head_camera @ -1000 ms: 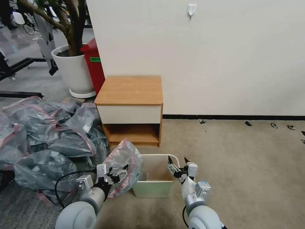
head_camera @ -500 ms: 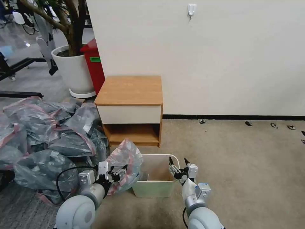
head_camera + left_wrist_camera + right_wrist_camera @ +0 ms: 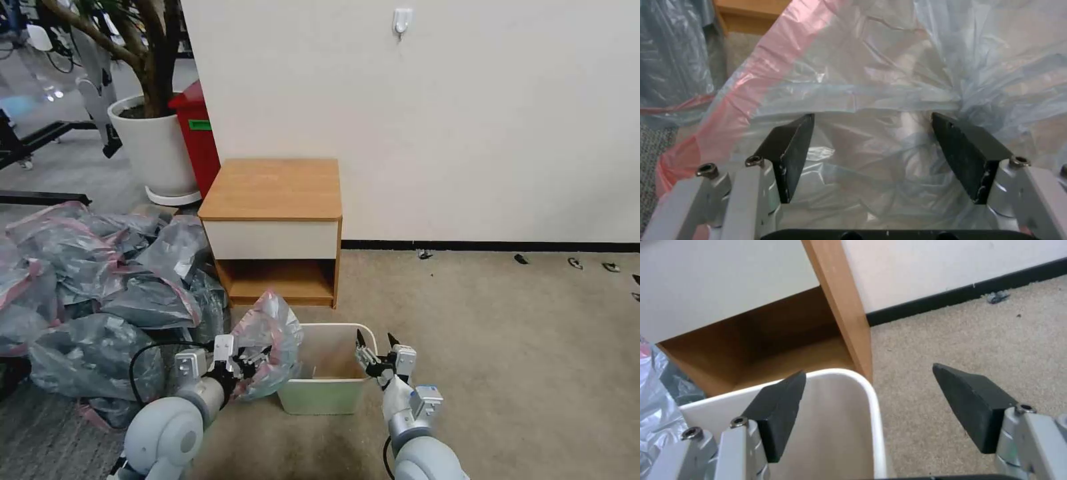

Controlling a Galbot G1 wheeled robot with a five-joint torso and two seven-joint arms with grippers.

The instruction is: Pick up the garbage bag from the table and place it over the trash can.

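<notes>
My left gripper (image 3: 248,358) sits low beside the near-left corner of the trash can (image 3: 327,393), its fingers spread, with the garbage bag (image 3: 270,333) bunched against and between them. The bag is thin, crinkly film, translucent grey with a pink-red band (image 3: 751,90) along its edge; it stands up in a crumpled peak just left of the can's rim, leaning against that side, and is not over the opening. From my left wrist the two black wedge-shaped pads (image 3: 791,153) are wide apart, and the plastic fills the gap in soft folds (I cannot tell whether either pad actually grips it).

My right gripper (image 3: 375,352) hovers at the can's right rim, fingers spread. The right wrist view shows what the head view does not: one dark pad (image 3: 778,410) lies over the can's inside, the other over the carpet outside, the rolled white rim (image 3: 871,400) running between them. The can is smooth plastic, pale green outside and cream-white inside, rectangular with rounded corners.

Behind it stands the table (image 3: 273,190), with a light-brown wood-grain top, a plain white drawer front and an open shelf below. The carpet (image 3: 500,333) is short, beige and speckled. To the left lies a heap of similar grey bags (image 3: 100,280); beyond it are a white planter (image 3: 150,150) and a red bin (image 3: 200,143) with a green label, too small to read.
</notes>
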